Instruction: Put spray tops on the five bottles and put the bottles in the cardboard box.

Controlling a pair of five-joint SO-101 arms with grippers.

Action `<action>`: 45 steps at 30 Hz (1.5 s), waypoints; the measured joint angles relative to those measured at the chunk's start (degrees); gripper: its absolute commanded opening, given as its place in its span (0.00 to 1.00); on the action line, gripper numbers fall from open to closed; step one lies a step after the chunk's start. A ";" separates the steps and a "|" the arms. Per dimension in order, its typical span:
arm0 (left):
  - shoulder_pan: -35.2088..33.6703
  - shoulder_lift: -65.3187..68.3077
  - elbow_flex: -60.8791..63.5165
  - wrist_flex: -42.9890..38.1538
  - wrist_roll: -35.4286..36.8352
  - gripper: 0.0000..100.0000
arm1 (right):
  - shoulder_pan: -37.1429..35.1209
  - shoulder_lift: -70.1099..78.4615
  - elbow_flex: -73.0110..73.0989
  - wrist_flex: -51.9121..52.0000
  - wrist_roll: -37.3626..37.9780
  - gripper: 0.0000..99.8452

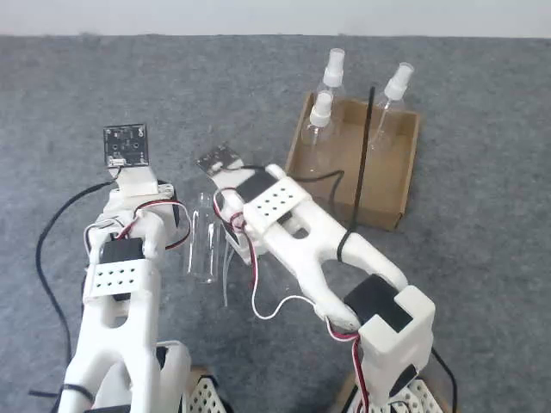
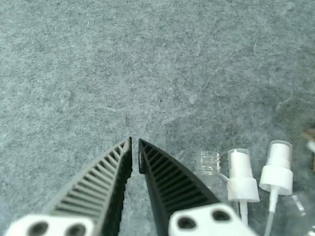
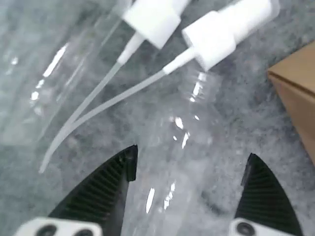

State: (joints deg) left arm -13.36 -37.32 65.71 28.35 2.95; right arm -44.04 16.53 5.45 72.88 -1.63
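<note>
Left claw (image 2: 135,145) — fingers brought together, tips almost touching, nothing held. It is positioned over bare grey surface (image 2: 98,59), to the left of the loose parts.

Next to the right, two uncapped clear bottles are seen lying on their sides on the surface, side by side. The first lying bottle (image 1: 204,237) has its long axis running from the arm bases toward the far edge, with the open threaded neck (image 2: 210,162) at the far end. The second lying bottle (image 3: 182,147) is aligned much the same way, neck away from the arm bases.

Two loose spray tops (image 2: 242,179) (image 2: 277,172) are noted lying beside the necks, heads toward the far side and thin dip tubes (image 3: 98,105) trailing back along the bottles.

Right claw (image 3: 192,155) — jaws spread wide, one on each side of the second lying bottle, with no contact seen.

The cardboard box (image 1: 392,181) is set furthest right, open side up. Three standing bottles are held in it, upright, each with a spray top fitted: one at the back left (image 1: 331,77), one just in front of it (image 1: 319,120), one at the back right (image 1: 389,99).

Count: five bottles, with three boxed and two on the surface. Five spray tops, with three fitted and two loose.
</note>
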 measured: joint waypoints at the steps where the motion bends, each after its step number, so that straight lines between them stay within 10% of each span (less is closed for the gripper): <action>1: 0.00 0.00 0.00 0.00 0.00 0.01 | 0.09 0.00 0.79 -0.70 0.00 0.29; 10: 0.00 0.00 0.00 0.00 0.00 0.01 | -0.09 -0.09 5.10 -2.73 0.09 0.00; 25: -0.09 0.00 1.85 -2.81 0.00 0.01 | 2.99 -23.47 14.59 7.47 9.23 0.02; 37: 3.08 0.00 1.85 0.35 -3.08 0.01 | 39.74 -43.96 14.68 21.80 29.45 0.02; 45: 11.43 0.53 -5.71 12.40 -7.38 0.02 | 64.79 -44.48 29.45 5.71 40.00 0.02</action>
State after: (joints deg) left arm -1.93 -36.79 60.00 40.75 -4.44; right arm 20.75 -27.96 34.90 78.59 38.37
